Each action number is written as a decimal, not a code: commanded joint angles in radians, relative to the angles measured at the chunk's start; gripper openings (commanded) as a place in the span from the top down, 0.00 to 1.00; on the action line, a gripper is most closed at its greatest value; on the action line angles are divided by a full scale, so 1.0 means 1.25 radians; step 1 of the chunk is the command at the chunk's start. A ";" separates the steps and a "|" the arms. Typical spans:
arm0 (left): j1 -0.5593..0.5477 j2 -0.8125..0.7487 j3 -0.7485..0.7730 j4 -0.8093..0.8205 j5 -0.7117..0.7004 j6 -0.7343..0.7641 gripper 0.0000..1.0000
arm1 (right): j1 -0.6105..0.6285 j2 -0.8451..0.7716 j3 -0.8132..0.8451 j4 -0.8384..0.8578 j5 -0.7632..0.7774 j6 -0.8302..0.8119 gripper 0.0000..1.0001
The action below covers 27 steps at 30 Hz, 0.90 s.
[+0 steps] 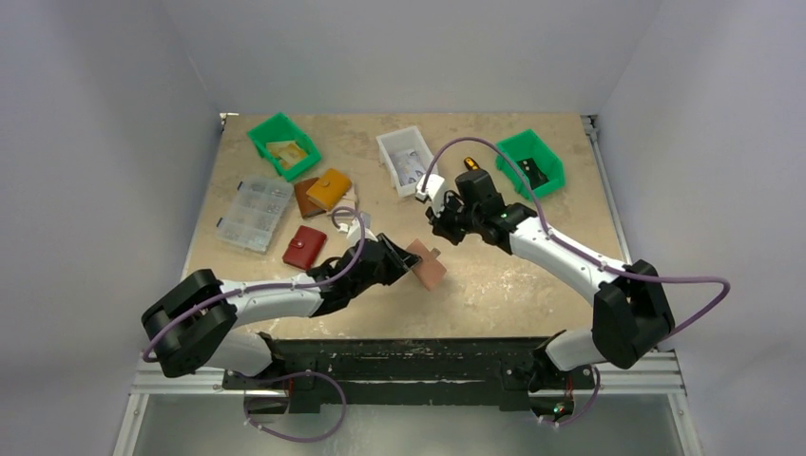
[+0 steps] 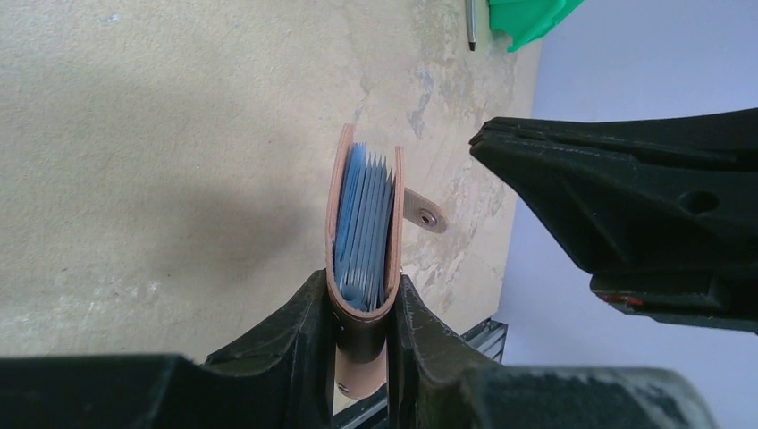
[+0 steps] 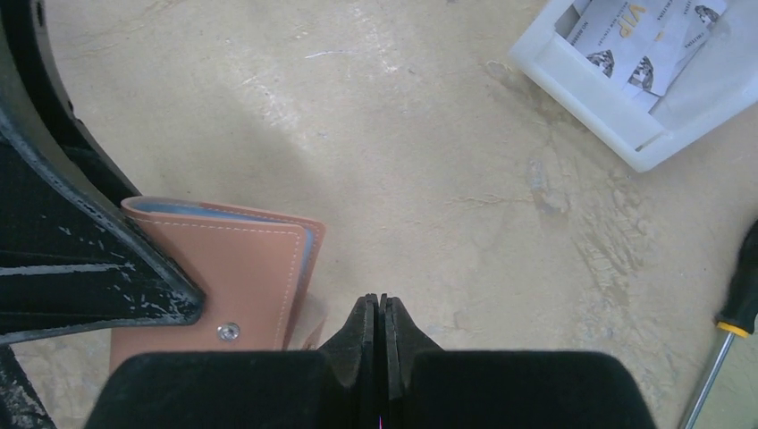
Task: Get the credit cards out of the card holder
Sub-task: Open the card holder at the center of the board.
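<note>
Since our left gripper [image 2: 362,299] clamps the card holder [image 2: 365,223] with its sleeves exposed, our right gripper [image 3: 380,308] (pinched closed, empty) should get easy access.

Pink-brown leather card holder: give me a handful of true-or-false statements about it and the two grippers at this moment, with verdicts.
1. The left gripper is clamped on the pink-brown leather card holder. True.
2. The right gripper grips a card. False: its jaws are shut together with nothing between them.
3. The holder's snap strap is unfastened and sticks out sideways. True.
4. The holder lies spread open flat on the table. False: it is folded almost closed and held edge-on between the left gripper's fingers.
5. A stack of blue-grey sleeves shows between the holder's covers. True.
</note>
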<state>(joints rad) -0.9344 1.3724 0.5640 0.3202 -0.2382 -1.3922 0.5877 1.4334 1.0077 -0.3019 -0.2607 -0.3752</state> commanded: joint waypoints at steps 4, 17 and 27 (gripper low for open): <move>0.002 -0.072 -0.011 0.021 0.006 0.222 1.00 | -0.102 -0.008 0.017 -0.042 -0.167 -0.024 0.83; 0.058 -0.115 -0.032 0.068 0.280 0.647 1.00 | -0.097 0.067 0.055 -0.211 -0.492 -0.106 0.12; 0.058 -0.258 -0.121 0.127 0.422 0.801 1.00 | -0.089 0.069 0.084 -0.306 -0.528 -0.205 0.09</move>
<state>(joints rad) -0.8642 1.1439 0.4667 0.3592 0.1783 -0.5041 0.4717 1.5654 1.0607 -0.6140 -0.8593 -0.5354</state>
